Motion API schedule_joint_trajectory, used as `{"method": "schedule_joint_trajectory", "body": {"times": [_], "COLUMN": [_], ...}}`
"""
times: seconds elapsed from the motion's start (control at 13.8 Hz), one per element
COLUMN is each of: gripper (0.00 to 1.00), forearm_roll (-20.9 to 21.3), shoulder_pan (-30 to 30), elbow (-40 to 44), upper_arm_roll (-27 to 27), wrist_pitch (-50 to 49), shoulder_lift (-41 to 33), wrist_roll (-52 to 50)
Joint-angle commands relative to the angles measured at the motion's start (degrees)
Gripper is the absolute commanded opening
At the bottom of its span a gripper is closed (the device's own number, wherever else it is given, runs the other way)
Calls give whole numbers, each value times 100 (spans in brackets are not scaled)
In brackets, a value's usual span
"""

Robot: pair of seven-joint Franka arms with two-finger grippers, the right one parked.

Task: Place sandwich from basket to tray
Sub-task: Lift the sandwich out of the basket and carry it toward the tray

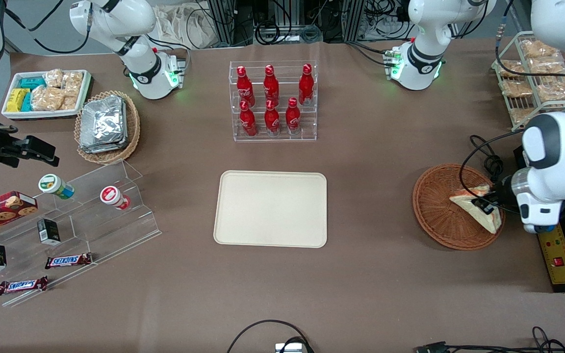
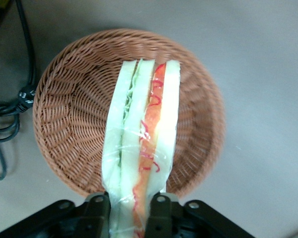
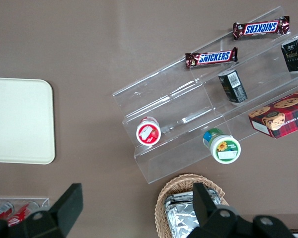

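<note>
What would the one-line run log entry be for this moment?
phase: lift | gripper: shut on sandwich, over basket | tray: bare, toward table's middle | transfer: not yet done

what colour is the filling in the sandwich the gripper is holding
Red-orange and pale green, clearest in the left wrist view: sandwich, gripper.

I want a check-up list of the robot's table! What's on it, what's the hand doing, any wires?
Surface: brown table.
Job's things: sandwich held above basket; tray bare.
Clutter: cola bottles, foil packs, Snickers bars, snack bin.
Hand: left hand over the basket, shut on the sandwich.
Cables: black cable beside the basket.
Surroundings: snack rack.
</note>
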Motion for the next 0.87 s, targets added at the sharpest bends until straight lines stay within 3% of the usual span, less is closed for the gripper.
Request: {"method": "schedule_joint_trajectory", "body": {"times": [0.0,0.15,0.51,0.8], "gripper": [0,0,0,0], "forearm_roll": [242,533,490,351], "shoulder_pan": [-424,-880,-2224,-3184], "elbow": [1185,1661,2322,2743], "upper_arm_roll": [17,17,0,-53], "wrist_pitch": [-956,-1248,-1593,-1400], "shoulder_lift": [198,278,690,1523], "wrist_roll": [233,233,277,207]}}
